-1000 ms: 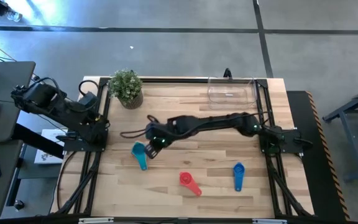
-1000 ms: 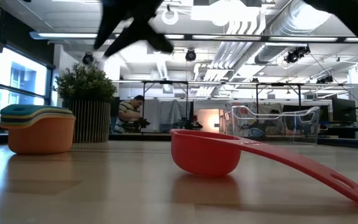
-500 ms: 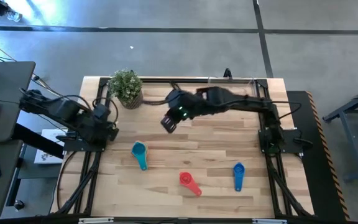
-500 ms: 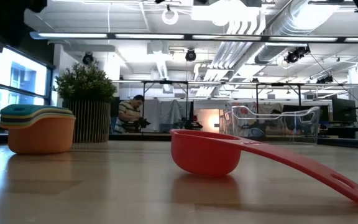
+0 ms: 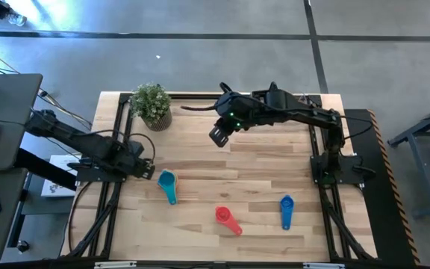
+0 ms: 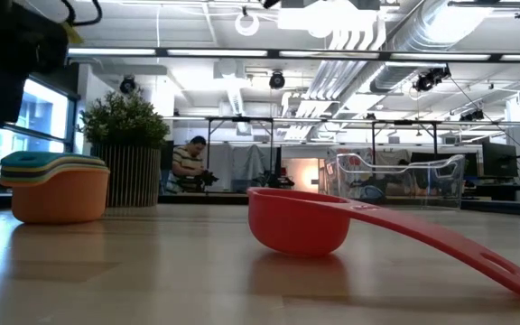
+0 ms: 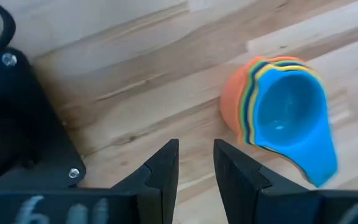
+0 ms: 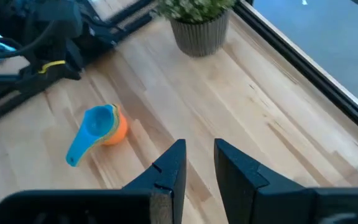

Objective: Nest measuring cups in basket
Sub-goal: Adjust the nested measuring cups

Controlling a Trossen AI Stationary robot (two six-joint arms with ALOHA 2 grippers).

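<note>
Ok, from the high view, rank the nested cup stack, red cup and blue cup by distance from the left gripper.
From the left gripper:
1. Nested cup stack, just beside it toward the table's middle.
2. Red cup, farther along, near the front edge.
3. Blue cup, farthest, on the right arm's side.

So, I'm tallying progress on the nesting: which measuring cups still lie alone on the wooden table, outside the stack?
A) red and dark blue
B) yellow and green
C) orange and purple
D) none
A: the high view shows the red plastic measuring cup and the dark blue plastic measuring cup lying singly near the front edge, apart from the nested stack of cups with the light blue one on top.
</note>
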